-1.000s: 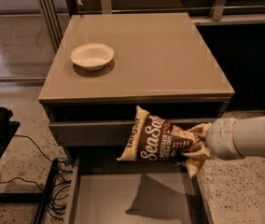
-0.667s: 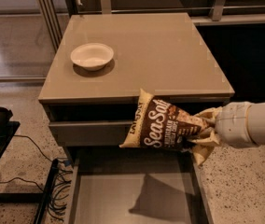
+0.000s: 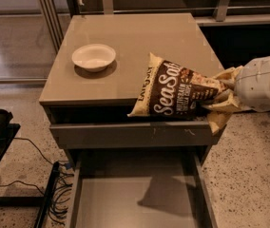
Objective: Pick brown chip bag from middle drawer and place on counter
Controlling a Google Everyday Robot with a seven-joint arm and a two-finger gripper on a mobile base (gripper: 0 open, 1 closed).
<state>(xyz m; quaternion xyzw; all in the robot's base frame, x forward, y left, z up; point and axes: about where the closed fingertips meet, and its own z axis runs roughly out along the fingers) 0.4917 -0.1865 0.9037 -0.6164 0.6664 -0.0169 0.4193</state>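
Clamping brown chip bag by one end, jaws beside the counter, front-right corner.

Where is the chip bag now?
In the camera view the chip bag hangs at the front right edge of the counter, above the open drawer, its right end held by the gripper; the bowl sits to its left.

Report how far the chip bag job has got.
Done: the brown chip bag is out of the open middle drawer, whose bottom shows bare. In hand: the gripper, at right, clamps the bag's right end and holds it in the air at the front edge of the counter. Left: move it over the counter, set it down, release.
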